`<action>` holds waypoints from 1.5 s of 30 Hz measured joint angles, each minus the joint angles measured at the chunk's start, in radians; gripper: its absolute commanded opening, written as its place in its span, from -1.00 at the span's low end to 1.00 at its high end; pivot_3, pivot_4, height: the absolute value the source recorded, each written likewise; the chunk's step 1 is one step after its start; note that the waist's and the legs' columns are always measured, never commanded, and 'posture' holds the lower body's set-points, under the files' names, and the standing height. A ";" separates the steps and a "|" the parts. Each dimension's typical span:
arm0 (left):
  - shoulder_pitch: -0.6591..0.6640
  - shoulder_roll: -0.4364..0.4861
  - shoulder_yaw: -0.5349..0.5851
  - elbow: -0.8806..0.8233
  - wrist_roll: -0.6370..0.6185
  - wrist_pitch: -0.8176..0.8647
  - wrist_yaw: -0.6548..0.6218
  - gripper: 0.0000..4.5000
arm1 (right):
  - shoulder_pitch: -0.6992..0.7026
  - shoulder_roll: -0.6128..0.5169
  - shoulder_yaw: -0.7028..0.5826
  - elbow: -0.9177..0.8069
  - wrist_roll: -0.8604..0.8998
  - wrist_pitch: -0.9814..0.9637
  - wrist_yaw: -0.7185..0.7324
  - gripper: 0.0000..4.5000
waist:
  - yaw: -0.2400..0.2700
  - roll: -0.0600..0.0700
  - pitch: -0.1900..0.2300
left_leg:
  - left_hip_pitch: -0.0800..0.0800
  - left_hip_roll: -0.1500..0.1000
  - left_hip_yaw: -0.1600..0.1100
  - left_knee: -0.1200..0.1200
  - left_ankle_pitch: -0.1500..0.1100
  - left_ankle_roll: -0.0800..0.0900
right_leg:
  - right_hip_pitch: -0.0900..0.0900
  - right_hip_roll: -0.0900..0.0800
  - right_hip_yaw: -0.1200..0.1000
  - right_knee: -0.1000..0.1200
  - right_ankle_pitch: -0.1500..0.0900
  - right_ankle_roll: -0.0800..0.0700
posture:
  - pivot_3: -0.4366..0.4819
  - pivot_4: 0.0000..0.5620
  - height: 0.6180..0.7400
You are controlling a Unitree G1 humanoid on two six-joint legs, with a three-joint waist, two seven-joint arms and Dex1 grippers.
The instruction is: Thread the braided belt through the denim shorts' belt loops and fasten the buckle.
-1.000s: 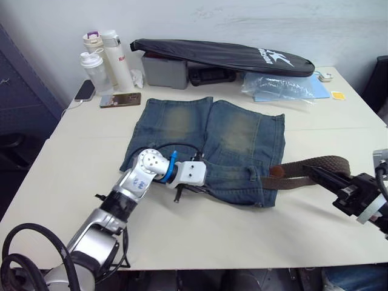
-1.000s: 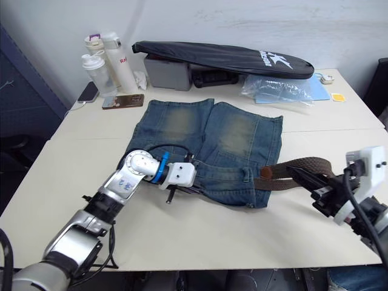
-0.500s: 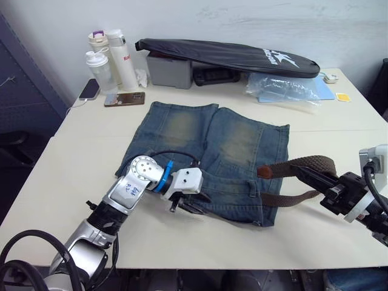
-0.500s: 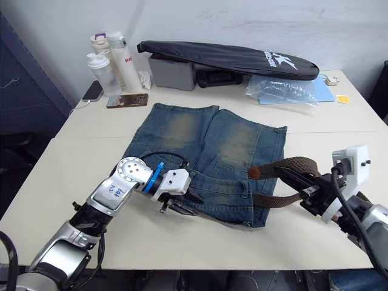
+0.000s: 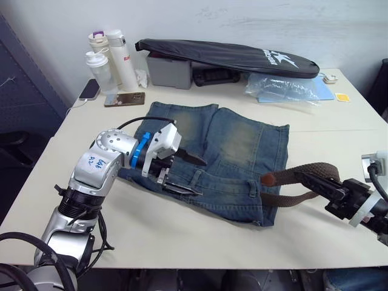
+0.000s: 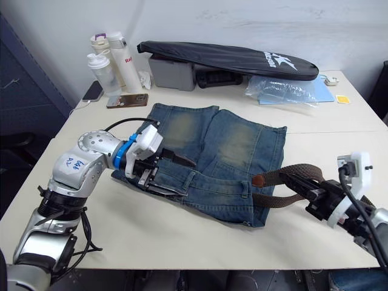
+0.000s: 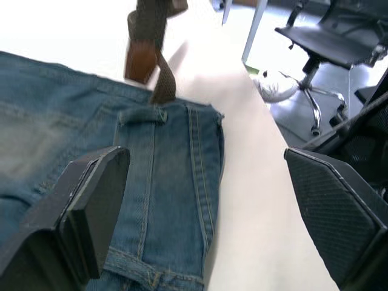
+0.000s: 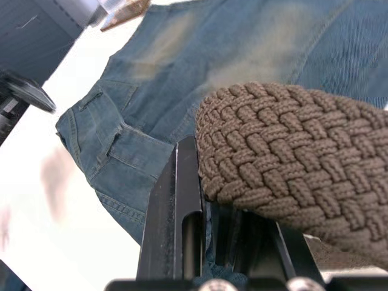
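Table (image 5: pixel 200 230): right pincer (image 5: pixel 310 182) grips braided belt (image 5: pixel 303 168); buckle indiscernible.

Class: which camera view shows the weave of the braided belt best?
The right wrist view: the braided belt is close enough to see each strand. The eye views show it whole, looping off the denim shorts. The left wrist view catches its tan end.

White "K" logo on long black bag (image 5: pixel 230 56)

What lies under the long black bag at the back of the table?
Under the long black bag sit a grey box and a black case. Their tops and anything behind them are covered.
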 measured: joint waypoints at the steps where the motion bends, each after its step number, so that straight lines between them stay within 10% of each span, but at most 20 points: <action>1: -0.008 0.002 0.004 0.000 -0.004 0.003 0.008 0.99 | -0.002 0.000 0.011 0.018 0.001 0.001 -0.006 -1.00 | 0.000 0.000 0.000 | 0.000 0.000 0.000 0.000 0.000 0.000 | 0.000 0.000 0.000 0.000 0.000 0.000 | -0.05 -0.47 -0.93; 45: 0.017 0.059 -0.043 -0.006 0.027 -0.054 0.138 0.99 | -0.048 0.102 0.163 0.164 -0.034 0.025 -0.048 -1.00 | 0.000 0.000 0.000 | -0.001 -0.001 -0.003 0.000 0.000 0.000 | -0.001 0.000 0.000 0.001 0.000 0.000 | -0.05 -0.47 -0.93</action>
